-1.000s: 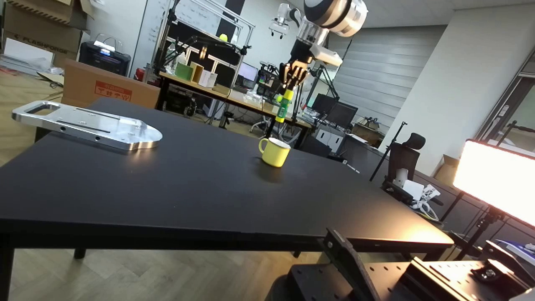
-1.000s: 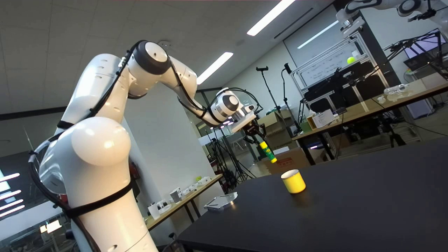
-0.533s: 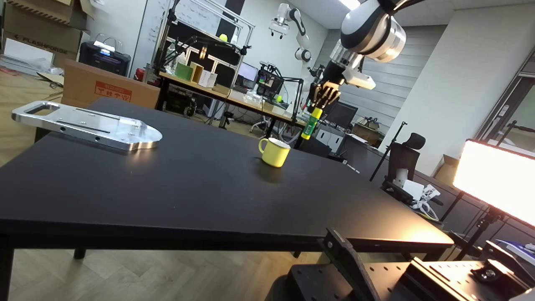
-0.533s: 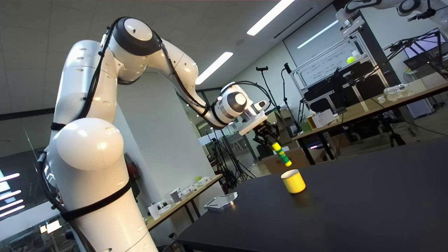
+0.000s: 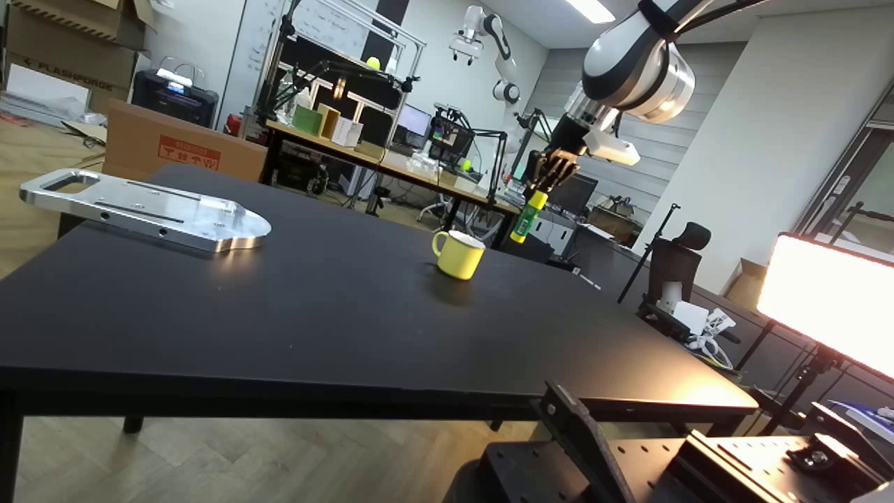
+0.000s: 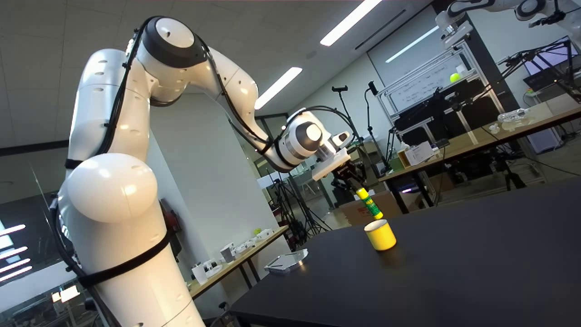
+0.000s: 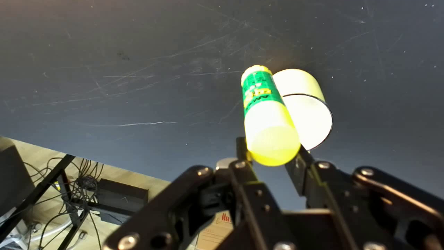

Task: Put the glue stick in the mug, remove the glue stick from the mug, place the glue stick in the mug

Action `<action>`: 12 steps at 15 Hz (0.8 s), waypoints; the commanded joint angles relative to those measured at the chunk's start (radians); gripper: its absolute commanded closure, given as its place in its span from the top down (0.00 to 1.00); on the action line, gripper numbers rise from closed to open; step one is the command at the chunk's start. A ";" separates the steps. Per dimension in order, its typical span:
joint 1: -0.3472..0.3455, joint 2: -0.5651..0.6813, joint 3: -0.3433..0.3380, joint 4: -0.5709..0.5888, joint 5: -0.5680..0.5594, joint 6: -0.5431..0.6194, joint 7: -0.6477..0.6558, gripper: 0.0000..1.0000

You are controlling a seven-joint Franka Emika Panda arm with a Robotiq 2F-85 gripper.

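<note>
The yellow mug [image 5: 459,255] stands upright on the black table, its handle at left in an exterior view; it also shows in an exterior view [image 6: 380,235]. In the wrist view the mug [image 7: 310,118] lies partly behind the glue stick. My gripper [image 7: 270,152] is shut on the upper end of the glue stick [image 7: 265,104]. The green and yellow stick hangs tilted in the air, apart from the mug. In an exterior view the stick [image 5: 529,218] is right of the mug. In an exterior view the stick's lower end [image 6: 377,215] appears just above the mug's rim.
A silver metal plate with a handle slot [image 5: 150,209] lies on the table [image 5: 279,314], near one end; it also shows in an exterior view [image 6: 287,261]. A bright light panel [image 5: 831,300] and a black bracket [image 5: 583,436] stand beyond the table's edge.
My gripper has moved with the glue stick, rightward and lower in both exterior views, slowing in the last half second. The mug has not moved.
</note>
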 commanded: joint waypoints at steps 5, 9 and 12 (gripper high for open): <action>-0.017 0.009 0.019 0.022 -0.011 -0.017 0.004 0.08; -0.006 0.060 0.018 0.102 -0.022 -0.025 0.006 0.08; -0.004 0.097 0.034 0.158 -0.019 -0.037 0.000 0.08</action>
